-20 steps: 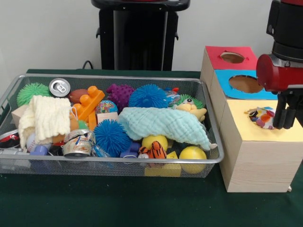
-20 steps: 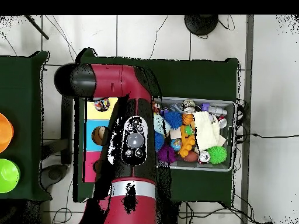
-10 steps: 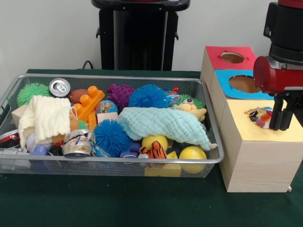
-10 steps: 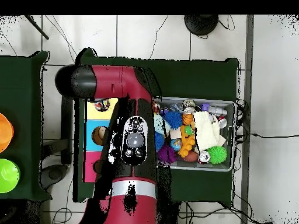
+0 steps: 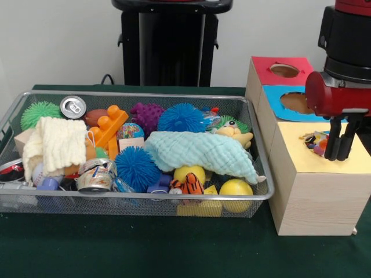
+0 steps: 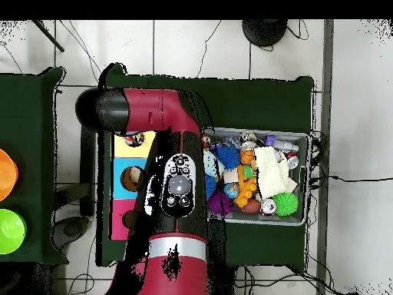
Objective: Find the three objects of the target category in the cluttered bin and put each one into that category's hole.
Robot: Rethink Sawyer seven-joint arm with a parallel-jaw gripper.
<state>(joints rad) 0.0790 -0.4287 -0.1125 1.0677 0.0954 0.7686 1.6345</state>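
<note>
One crumpled polka-dot wrapper (image 5: 315, 141) lies on the yellow top (image 5: 298, 157) of the nearest wooden box, over its hole, which it mostly hides. It also shows in the overhead view (image 6: 134, 140). My gripper (image 5: 338, 155) hangs just right of the wrapper, closed and holding nothing. The wire mesh bin (image 5: 145, 94) sits left of the boxes, full of toys. A dotted scrap (image 5: 211, 120) near the bin's back right may be another wrapper. I cannot make out any other wrapper.
The blue-topped box (image 5: 275, 98) and the red-topped box (image 5: 264, 68) stand behind the yellow one. In the bin lie a light blue cloth (image 5: 203, 152), a cream cloth (image 5: 58, 142), spiky blue balls (image 5: 136, 167), drink cans (image 5: 73, 106) and yellow balls (image 5: 236, 188).
My gripper has shifted left over the yellow top, and now hides part of the wrapper. The wrapper stays at the hole. The bin's contents have not moved.
</note>
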